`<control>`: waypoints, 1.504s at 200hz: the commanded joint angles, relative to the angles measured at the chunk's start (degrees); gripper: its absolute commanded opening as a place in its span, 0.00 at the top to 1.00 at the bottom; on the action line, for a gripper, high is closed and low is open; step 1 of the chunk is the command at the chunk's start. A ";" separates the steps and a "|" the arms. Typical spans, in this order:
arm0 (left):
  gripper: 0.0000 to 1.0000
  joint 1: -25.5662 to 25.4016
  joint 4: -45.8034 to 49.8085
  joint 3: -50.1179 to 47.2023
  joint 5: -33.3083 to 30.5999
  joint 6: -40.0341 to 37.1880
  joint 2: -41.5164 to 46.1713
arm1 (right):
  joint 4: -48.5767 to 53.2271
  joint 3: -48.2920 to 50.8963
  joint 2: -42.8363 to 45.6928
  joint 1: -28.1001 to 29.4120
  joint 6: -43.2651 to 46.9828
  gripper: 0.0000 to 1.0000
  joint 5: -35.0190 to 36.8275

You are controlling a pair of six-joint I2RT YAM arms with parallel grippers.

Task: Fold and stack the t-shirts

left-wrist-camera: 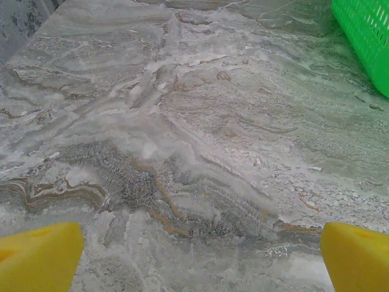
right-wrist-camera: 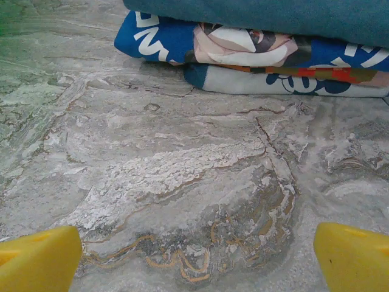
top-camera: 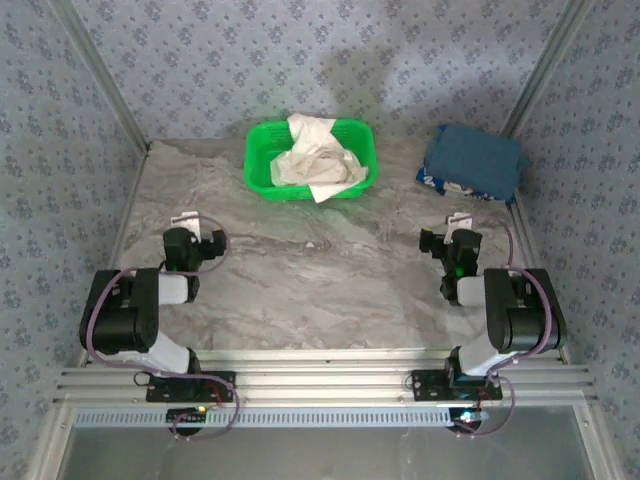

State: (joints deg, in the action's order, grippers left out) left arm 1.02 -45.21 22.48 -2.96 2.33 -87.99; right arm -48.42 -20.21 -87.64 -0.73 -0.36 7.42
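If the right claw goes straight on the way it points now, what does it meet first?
The right claw would likely meet the folded blue t-shirt first, across bare table; depth is unclear.

folded blue t-shirts (right-wrist-camera: 255, 48) stacked at top | marble table (right-wrist-camera: 182, 170) | right claw (right-wrist-camera: 197, 261) fingers wide apart

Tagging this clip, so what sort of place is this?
Likely a robot test cell: patterned wall panels enclose a marble-look table, with a green basket holding a crumpled cream t-shirt.
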 commanded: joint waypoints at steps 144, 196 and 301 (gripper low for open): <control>0.00 0.05 -1.31 1.29 0.66 -0.76 0.09 | 0.32 -1.50 0.33 -0.40 0.66 0.00 -0.82; 0.00 -2.57 19.02 9.33 -2.78 -2.26 9.19 | 26.76 -9.93 12.05 2.69 -0.92 0.00 2.52; 0.02 -5.17 71.94 61.67 11.68 23.42 -7.34 | 73.16 -43.21 13.24 14.13 -13.64 0.00 -19.00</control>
State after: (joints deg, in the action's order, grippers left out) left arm -3.22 11.64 77.60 2.00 19.81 -86.06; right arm 14.02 -56.40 -69.21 10.87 -11.22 -4.99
